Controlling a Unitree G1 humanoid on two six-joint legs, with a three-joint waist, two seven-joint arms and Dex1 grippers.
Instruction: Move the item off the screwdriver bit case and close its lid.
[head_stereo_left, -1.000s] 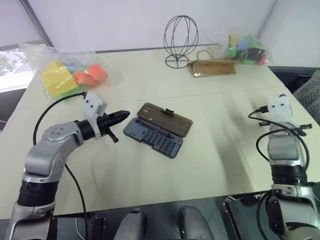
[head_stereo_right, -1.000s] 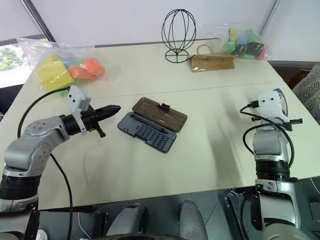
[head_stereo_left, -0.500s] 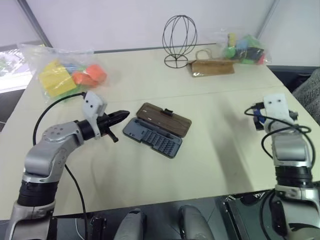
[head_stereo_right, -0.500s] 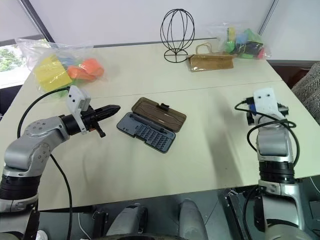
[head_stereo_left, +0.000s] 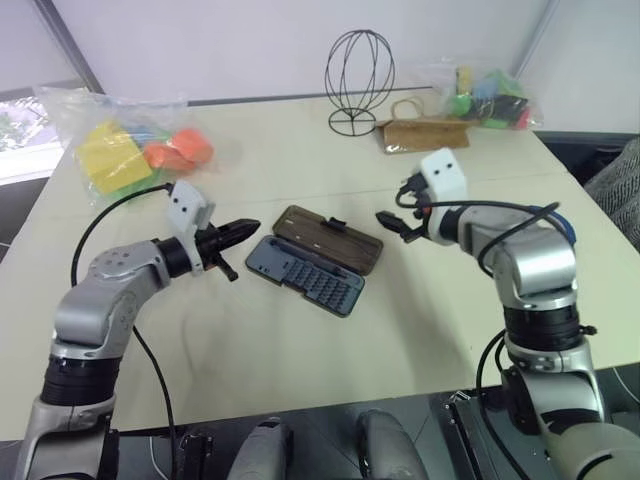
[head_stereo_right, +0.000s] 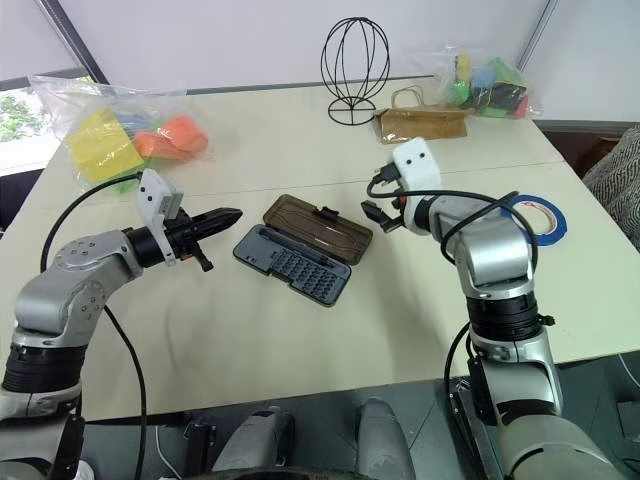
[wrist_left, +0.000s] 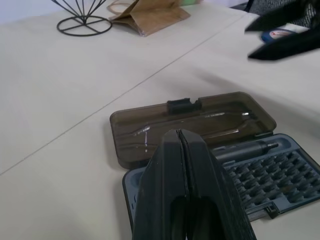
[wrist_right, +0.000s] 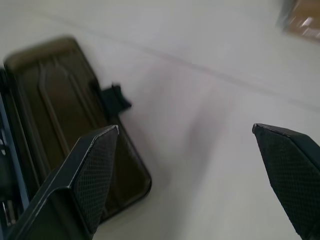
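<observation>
Lying open, the unlabelled case (head_stereo_right: 303, 250) sits between closed left fingers (head_stereo_right: 228, 216) and spread right fingers (head_stereo_right: 372, 216).

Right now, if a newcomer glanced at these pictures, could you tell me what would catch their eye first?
Probably the bit case lying open mid-table, its brown lid flat beside the grey-blue tray. The two tools flank it: the left tool shut and pointing at the case's left end, the right tool wide open near the lid's right end. Next, the blue tape roll lies on the table at the right, behind the right arm.
</observation>
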